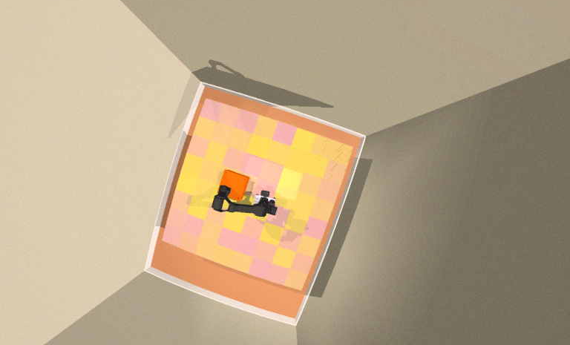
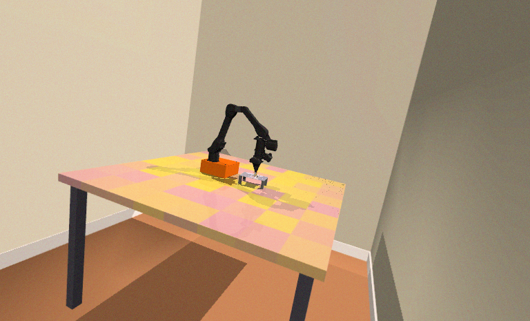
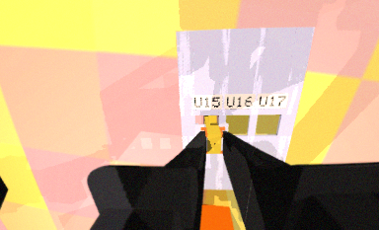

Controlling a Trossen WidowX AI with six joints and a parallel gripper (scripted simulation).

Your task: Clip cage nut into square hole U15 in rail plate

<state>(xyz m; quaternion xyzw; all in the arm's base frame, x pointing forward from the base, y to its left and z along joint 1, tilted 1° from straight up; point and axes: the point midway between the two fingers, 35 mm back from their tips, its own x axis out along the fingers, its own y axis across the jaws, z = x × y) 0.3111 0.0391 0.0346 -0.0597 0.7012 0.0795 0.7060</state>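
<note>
The rail plate (image 1: 257, 197) (image 2: 245, 174) (image 3: 247, 62) is a pale raised plate on legs, with square holes marked U15, U16 and U17. My gripper (image 2: 255, 174) (image 3: 212, 136) points down over it, shut on the cage nut (image 3: 213, 138), a small yellow piece with orange parts between the fingertips. In the wrist view the nut's far end overlaps the U15 hole (image 3: 199, 119), and its rest lies over the plate on the near side. I cannot tell whether it touches the plate or enters the hole. In the top view the arm hides the fingertips.
The arm rises from the top of an orange box (image 1: 235, 185) (image 2: 219, 168) on the patchwork table (image 1: 235, 240) (image 2: 234, 200). The box stands close to the rail plate, on the arm-base side. The U16 hole (image 3: 237, 124) and U17 hole (image 3: 267, 124) lie right of U15.
</note>
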